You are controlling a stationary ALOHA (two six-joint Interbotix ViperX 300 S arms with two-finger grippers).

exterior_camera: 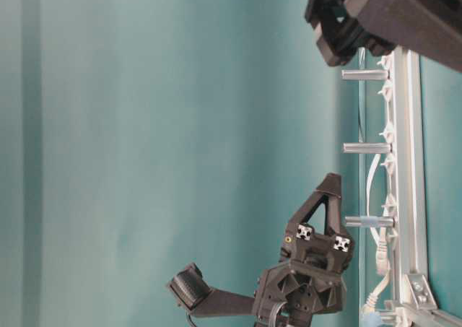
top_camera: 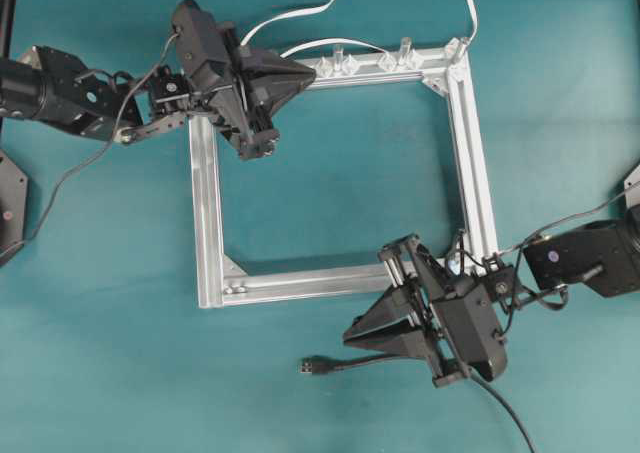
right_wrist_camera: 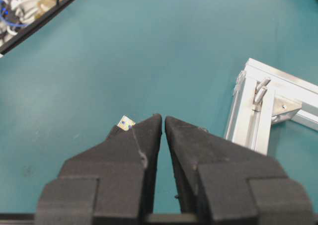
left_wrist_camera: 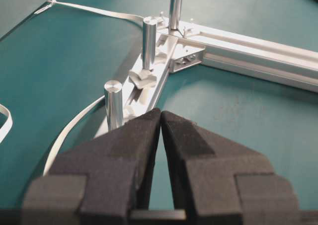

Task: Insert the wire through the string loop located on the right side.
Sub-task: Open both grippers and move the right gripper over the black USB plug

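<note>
The wire [top_camera: 400,359] lies on the table outside the aluminium frame [top_camera: 205,213], plug [top_camera: 309,366] near its bottom rail. Both the left gripper [top_camera: 300,71] and the right gripper [top_camera: 352,335] have jaws together, empty. Judgement: part the right jaws, grasp behind the plug. The string loop cannot be made out. 4 pegs [left_wrist_camera: 114,103] and white cables [top_camera: 300,15] crowd the frame's top rail.

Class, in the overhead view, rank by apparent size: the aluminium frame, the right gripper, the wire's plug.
1. aluminium frame
2. right gripper
3. wire's plug
</note>
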